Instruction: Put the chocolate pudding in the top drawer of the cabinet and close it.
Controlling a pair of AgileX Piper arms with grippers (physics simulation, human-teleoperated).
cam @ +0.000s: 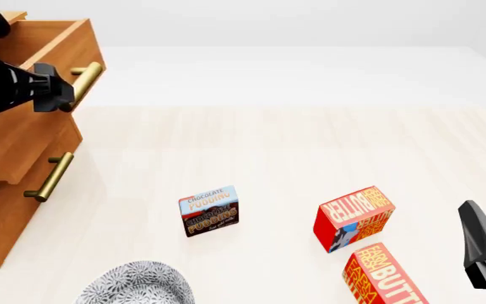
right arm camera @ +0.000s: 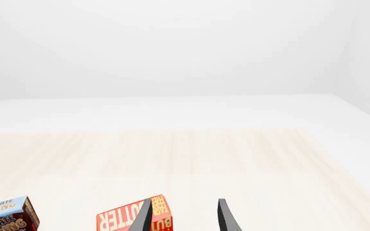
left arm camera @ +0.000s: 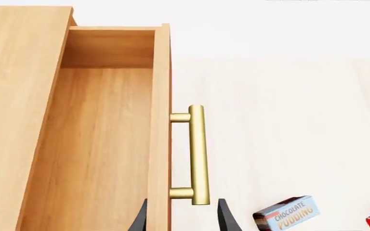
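The chocolate pudding [cam: 209, 210] lies flat on the table, light-blue and brown face up, and shows too as chocolate pudding [left arm camera: 286, 214] and chocolate pudding [right arm camera: 5, 220]. The cabinet [cam: 2, 209] stands at the far left. Its top drawer [cam: 61, 37] is pulled out, with the light wood inside the top drawer [left arm camera: 101, 144] bare. My left gripper [cam: 61, 88] is open at the drawer's brass handle [left arm camera: 198, 154]; the left gripper [left arm camera: 182, 217] has one finger on each side of the handle's end. My right gripper [cam: 478, 234] hovers open at the near right, far from the pudding, and the right gripper [right arm camera: 183, 217] holds nothing.
Two red butter boxes [cam: 354, 217] [cam: 384, 277] lie right of the pudding, between it and my right gripper. A grey patterned bowl [cam: 137, 286] sits at the near edge. The lower drawer's brass handle [cam: 49, 178] sticks out from the cabinet front.
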